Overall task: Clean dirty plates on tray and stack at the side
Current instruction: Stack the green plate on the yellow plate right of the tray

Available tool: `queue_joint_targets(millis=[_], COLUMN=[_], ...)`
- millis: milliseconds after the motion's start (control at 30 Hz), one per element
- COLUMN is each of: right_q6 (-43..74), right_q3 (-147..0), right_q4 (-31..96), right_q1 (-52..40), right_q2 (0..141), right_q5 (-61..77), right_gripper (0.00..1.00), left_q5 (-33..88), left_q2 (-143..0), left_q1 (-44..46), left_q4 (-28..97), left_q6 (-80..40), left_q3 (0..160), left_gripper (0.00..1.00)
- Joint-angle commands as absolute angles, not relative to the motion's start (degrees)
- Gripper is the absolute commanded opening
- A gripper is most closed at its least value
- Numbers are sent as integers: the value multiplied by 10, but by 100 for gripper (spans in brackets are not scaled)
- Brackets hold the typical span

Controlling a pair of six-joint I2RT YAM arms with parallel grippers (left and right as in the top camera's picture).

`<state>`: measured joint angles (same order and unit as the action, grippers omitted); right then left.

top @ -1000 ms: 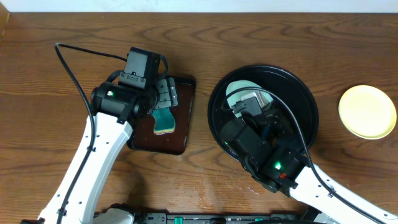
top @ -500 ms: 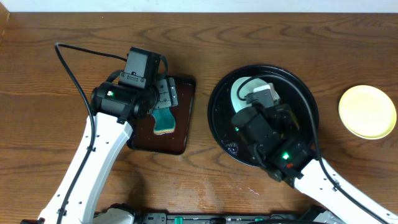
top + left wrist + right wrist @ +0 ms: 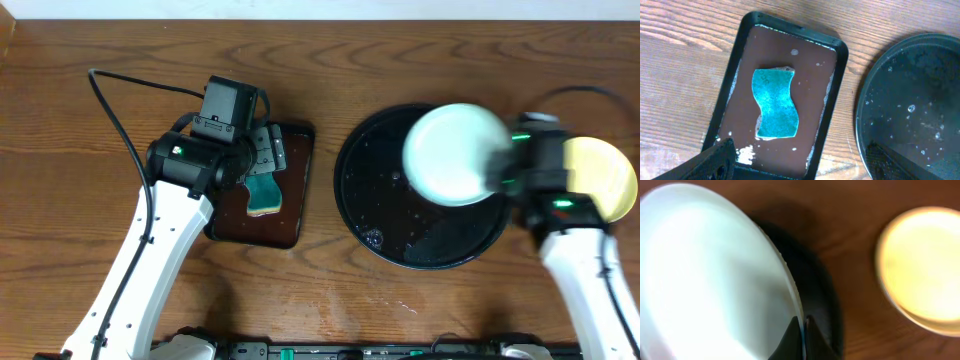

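Pale bluish-white plate [image 3: 455, 155] was off the table, gripped at its rim by the right tool [image 3: 801, 327]. The two fingers were pinched shut on the plate's edge. From above, the plate hung over the upper right part of the black tray [image 3: 420, 235] and overlapped the tray's rim there. It was blurred in both views. We could make out no smear on it through the blur. From the wrist, the plate filled the left side of the view, tilted, with the dark tray showing just beyond its edge.

The black tray was glossy and carried scattered water drops. Just beside it on the right, the yellow plate [image 3: 612, 185] lay flat on the brown wood-grain table [image 3: 400, 60], apart from the tray. The right arm covered part of its left edge in the overhead view.

To the left of the black tray, near it but not touching, sat a rectangular brown tray [image 3: 730, 90]. A teal sponge [image 3: 775, 102] lay in its middle, and we noted white flecks along the inner edges. The left tool [image 3: 799, 155] hovered over this tray, fingers spread wide, holding nothing.
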<state>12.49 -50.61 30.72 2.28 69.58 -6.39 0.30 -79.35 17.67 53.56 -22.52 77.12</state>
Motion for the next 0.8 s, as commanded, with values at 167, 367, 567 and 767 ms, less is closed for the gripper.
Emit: queue_joint_targets(millis=[167,367,567,767], right_q6=[308,357,349,282], right_q3=[-510,-510,-510,-542], right_q4=[262,192,135,130], right_q1=[371,450,451,422], right_q2=[758,859,928,870], right_q5=[63,65,90,239], right_gripper=[1,1,54,76], left_q5=[4,4,4,4], left_q2=[-794,-794,-794,-794], left_q1=[174,174,174,174], left_q4=[537,537,537,537], left_q6=[-226,-226,-226,-226], left_q3=[783,783,783,783], left_gripper=[84,84,84,84])
